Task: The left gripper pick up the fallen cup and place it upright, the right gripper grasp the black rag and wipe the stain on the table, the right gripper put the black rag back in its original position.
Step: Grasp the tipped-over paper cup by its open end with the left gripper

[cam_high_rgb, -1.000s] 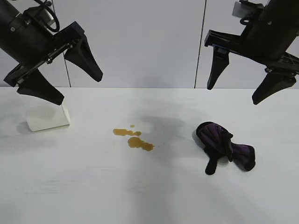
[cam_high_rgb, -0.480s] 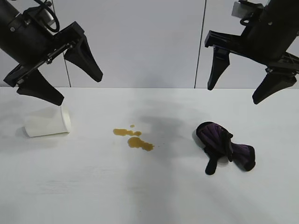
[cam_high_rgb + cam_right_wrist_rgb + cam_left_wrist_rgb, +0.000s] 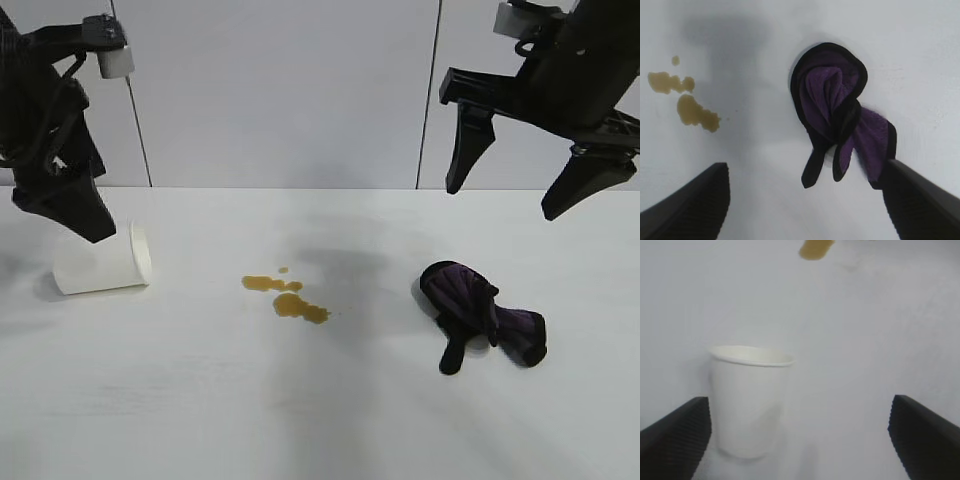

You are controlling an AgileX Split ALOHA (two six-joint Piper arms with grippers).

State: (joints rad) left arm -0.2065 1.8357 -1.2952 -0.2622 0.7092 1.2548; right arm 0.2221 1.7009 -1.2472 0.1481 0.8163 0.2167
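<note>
The white paper cup (image 3: 100, 265) lies on its side at the table's (image 3: 200, 400) left, rim toward the middle. My left gripper (image 3: 78, 215) hangs just above the cup's base end, fingers pointing down and open. In the left wrist view the cup (image 3: 750, 400) sits between the spread fingers, close to one of them, untouched by my left gripper (image 3: 800, 440). The amber stain (image 3: 285, 297) is at the table's centre. The black and purple rag (image 3: 480, 315) lies bunched at the right. My right gripper (image 3: 520, 170) hovers high above it, open and empty, with the rag (image 3: 837, 112) and stain (image 3: 685, 100) below.
A white panelled wall (image 3: 300, 90) stands behind the table's far edge. Bare tabletop stretches along the front and between cup, stain and rag.
My left gripper has turned and swung left and down, from spread across the view to hanging over the cup. The right gripper, rag and stain have not moved.
</note>
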